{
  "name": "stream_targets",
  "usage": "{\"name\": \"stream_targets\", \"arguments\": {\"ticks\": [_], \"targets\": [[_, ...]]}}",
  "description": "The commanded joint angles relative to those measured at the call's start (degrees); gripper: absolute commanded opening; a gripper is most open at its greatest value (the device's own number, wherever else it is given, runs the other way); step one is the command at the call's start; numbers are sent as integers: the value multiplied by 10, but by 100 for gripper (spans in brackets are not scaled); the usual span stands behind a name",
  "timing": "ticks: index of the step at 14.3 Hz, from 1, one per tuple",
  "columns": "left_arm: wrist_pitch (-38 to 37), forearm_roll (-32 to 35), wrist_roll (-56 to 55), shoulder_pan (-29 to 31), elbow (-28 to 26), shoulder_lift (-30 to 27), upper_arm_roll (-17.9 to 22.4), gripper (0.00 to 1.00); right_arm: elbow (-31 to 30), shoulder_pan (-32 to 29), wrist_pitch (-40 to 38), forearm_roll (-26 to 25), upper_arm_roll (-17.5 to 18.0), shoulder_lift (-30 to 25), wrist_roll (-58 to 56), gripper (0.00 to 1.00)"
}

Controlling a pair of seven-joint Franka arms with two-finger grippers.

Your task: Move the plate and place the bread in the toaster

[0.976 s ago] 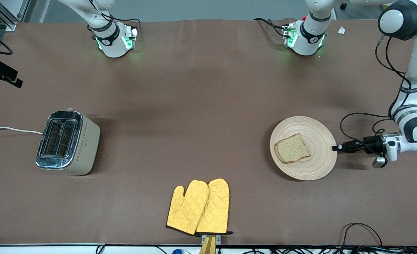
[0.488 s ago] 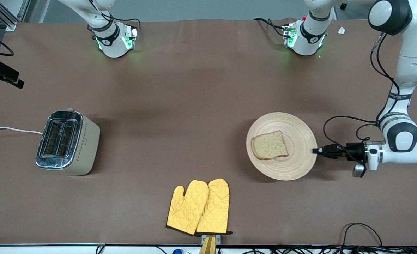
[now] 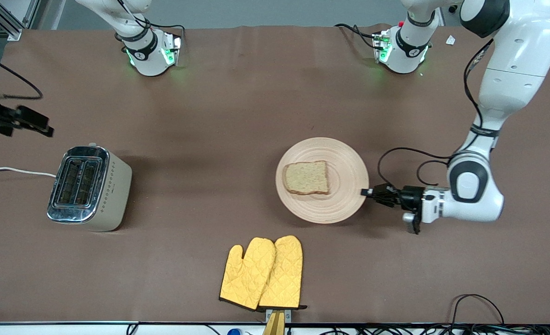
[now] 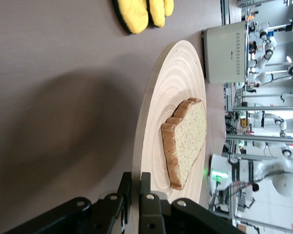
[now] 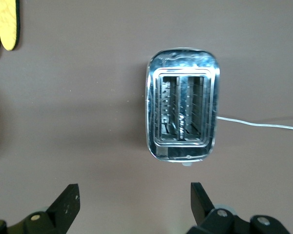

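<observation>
Left pincer (image 3: 364, 191) clamps the one plate (image 3: 345, 160) bearing one bread (image 3: 306, 177); right pincer (image 5: 132, 199) gapes over one toaster (image 3: 89, 187).

One plate (image 3: 345, 158), one bread (image 3: 306, 177), one toaster (image 3: 89, 187), seemingly two mitts (image 3: 262, 272).

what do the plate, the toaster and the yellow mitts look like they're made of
Plate: probably pale wood with a matte finish, given its concentric ring grooves; could be a wood-look material.
Toaster: shiny chrome-like metal top that mirrors light, matte cream sides, plastic or painted metal.
Oven mitts: yellow quilted fabric with diamond stitching and dark edging.
</observation>
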Motion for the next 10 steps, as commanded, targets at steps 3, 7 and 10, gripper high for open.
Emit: {"name": "stream_targets", "arguments": {"ticks": [3, 7, 10], "targets": [[148, -68, -2, -22, -76, -11, -92, 0, -80, 41, 112, 8, 0, 11, 78, 100], [237, -164, 1, -112, -71, 8, -92, 0, -133, 80, 209, 8, 0, 27, 150, 100], [265, -247, 7, -160, -62, 26, -91, 1, -150, 107, 245, 9, -1, 59, 201, 100]]}}
